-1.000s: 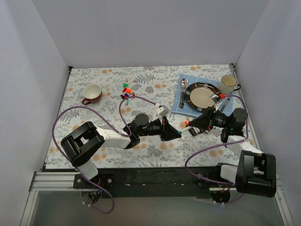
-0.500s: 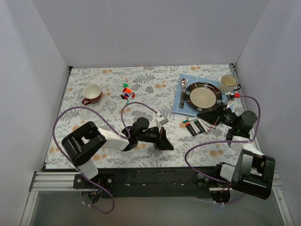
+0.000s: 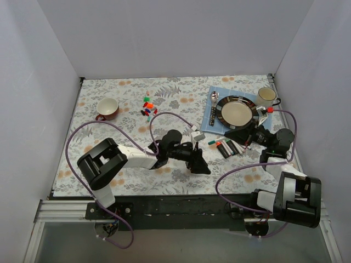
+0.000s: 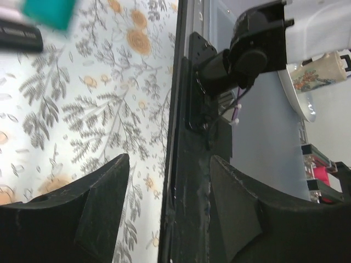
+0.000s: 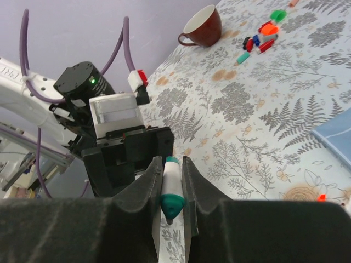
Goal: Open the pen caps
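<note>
My right gripper [image 5: 173, 189] is shut on a white pen [image 5: 171, 178] whose teal cap is still on. From above, that gripper [image 3: 241, 135] hangs just below the plate. My left gripper [image 3: 203, 166] stands open near the table's front edge, and nothing sits between its fingers [image 4: 101, 205]. The teal cap [image 4: 48, 12] shows blurred beside a black pen [image 4: 19, 35], apart from the left jaws; it also shows from above [image 3: 211, 143]. More pens [image 3: 227, 147] lie beside it. A pile of loose pen caps [image 3: 147, 106] lies at the back left.
A dark-rimmed plate [image 3: 221, 112] rests on a blue cloth [image 3: 207, 125] with a spoon [image 3: 214, 97]. A cream mug [image 3: 266, 97] stands at the back right, a red cup [image 3: 107, 108] at the left. The black front rail [image 4: 189, 164] runs in front of my left gripper.
The two grippers, joined on the pen a second ago, have pulled apart. My left gripper has opened and let go of the teal cap. The right keeps the capped pen.
</note>
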You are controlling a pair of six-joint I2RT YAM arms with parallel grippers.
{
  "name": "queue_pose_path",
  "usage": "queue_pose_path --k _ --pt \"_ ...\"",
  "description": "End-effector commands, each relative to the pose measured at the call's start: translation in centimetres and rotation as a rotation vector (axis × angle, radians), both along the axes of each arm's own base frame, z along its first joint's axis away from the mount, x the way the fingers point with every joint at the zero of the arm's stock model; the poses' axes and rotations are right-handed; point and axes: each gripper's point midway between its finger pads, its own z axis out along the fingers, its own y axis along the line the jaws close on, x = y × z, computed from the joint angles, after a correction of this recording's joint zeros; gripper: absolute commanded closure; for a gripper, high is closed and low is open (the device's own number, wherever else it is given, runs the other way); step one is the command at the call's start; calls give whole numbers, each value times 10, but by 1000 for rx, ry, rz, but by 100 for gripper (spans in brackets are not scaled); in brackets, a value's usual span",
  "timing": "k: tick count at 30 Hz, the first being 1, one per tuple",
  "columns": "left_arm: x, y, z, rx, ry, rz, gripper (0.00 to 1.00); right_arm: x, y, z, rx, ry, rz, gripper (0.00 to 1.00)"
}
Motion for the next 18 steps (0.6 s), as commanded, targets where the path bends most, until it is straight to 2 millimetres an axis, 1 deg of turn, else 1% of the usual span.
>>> queue_pose_path --k 1,2,6,7,9,12,16,17,18 --pt "24 -14 13 -22 -94 38 40 -10 14 2 -22 -51 81 99" --pt "33 -13 14 -25 -97 54 40 -13 17 1 -24 -50 99 99" --pt "44 -11 18 -39 -88 43 40 -21 21 1 -43 -58 176 99" --pt "45 -13 22 -44 -94 35 40 -22 22 2 -46 -66 179 99" --pt "46 -13 22 -33 -97 29 40 -24 23 2 -50 -73 194 99" --pt "46 -14 28 -46 -95 14 40 -26 27 -1 -51 -61 215 99" --pt "43 -18 41 -83 -75 -11 40 -22 31 -9 -61 -45 223 99" --pt "41 -19 44 -99 -78 -23 41 -20 31 -11 -61 -33 224 99" --pt "40 -20 46 -103 -62 -25 44 -20 31 -12 -61 -31 226 99"
